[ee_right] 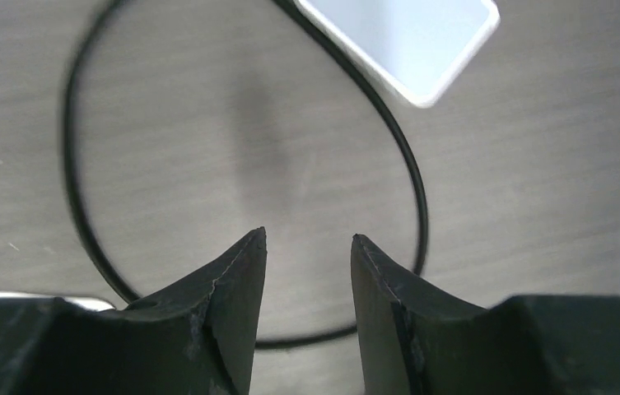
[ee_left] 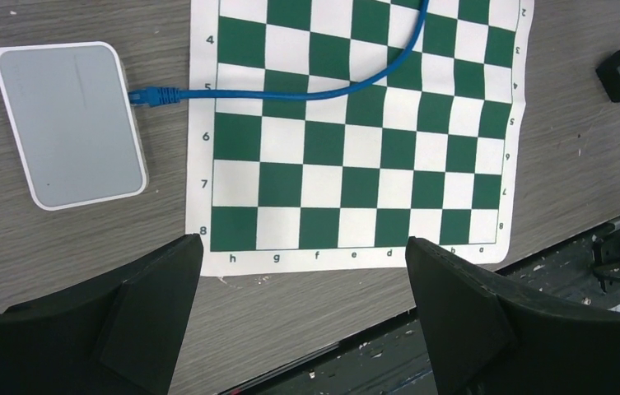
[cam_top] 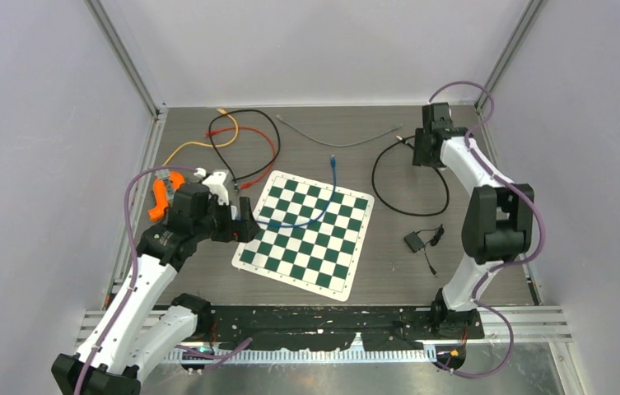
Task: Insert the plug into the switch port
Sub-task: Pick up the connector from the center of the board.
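In the left wrist view a white switch box (ee_left: 67,123) lies on the table left of the chess mat (ee_left: 356,164). The blue plug (ee_left: 156,96) sits against the switch's right side, and its blue cable (ee_left: 356,82) runs across the mat. In the top view the switch is hidden under the left arm; the blue cable (cam_top: 323,206) and its free end show. My left gripper (ee_left: 304,240) is wide open and empty, above the mat's near-left corner (cam_top: 249,228). My right gripper (ee_right: 308,234) is open and empty at the far right (cam_top: 420,156).
A black cable loop (cam_top: 405,185) lies under the right gripper (ee_right: 76,189), beside a white box (ee_right: 405,41). A black adapter (cam_top: 414,241) lies right of the mat. Red, black and yellow leads (cam_top: 240,140), a grey cable (cam_top: 339,140) and an orange tool (cam_top: 158,197) lie at the back left.
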Robot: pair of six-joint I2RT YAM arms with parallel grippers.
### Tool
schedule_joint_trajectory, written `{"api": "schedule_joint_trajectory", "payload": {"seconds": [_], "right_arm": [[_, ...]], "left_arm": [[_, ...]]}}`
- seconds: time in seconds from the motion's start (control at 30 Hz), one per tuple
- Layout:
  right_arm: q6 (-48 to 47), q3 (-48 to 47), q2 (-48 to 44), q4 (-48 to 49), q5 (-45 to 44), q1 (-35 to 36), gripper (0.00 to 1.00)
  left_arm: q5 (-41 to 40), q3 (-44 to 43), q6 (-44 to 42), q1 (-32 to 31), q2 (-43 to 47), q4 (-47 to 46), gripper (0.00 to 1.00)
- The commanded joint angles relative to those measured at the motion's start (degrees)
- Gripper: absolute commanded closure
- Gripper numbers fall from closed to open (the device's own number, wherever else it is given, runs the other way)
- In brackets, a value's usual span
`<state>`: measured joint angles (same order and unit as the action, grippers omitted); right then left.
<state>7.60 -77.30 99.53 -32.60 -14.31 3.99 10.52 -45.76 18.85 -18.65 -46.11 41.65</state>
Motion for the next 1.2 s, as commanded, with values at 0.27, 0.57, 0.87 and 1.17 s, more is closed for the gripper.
{"api": "schedule_joint_trajectory", "payload": {"seconds": [0.27, 0.57, 0.87, 1.17], "right_arm": [[19.24, -22.39, 17.25, 5.19, 7.68, 0.91, 0.48], [37.24, -13.64, 19.91, 22.35, 9.93, 0.95, 0.46], [45.51, -12.42, 25.46, 26.07, 8.10, 0.90, 0.46], [48.29, -15.67, 27.98, 27.10, 6.57, 0.85, 0.50]], "left_arm": [[-0.36, -1.87, -1.24, -1.30, 0.34, -1.45, 0.03], [-1.00, -2.24, -1.49, -1.30, -0.63, -1.17, 0.03], [-0.17, -2.82, -1.60, -1.82, -1.94, -1.04, 0.05], [-0.31, -3.23, -1.82, -1.82, -3.00, -0.56, 0.06]]}}
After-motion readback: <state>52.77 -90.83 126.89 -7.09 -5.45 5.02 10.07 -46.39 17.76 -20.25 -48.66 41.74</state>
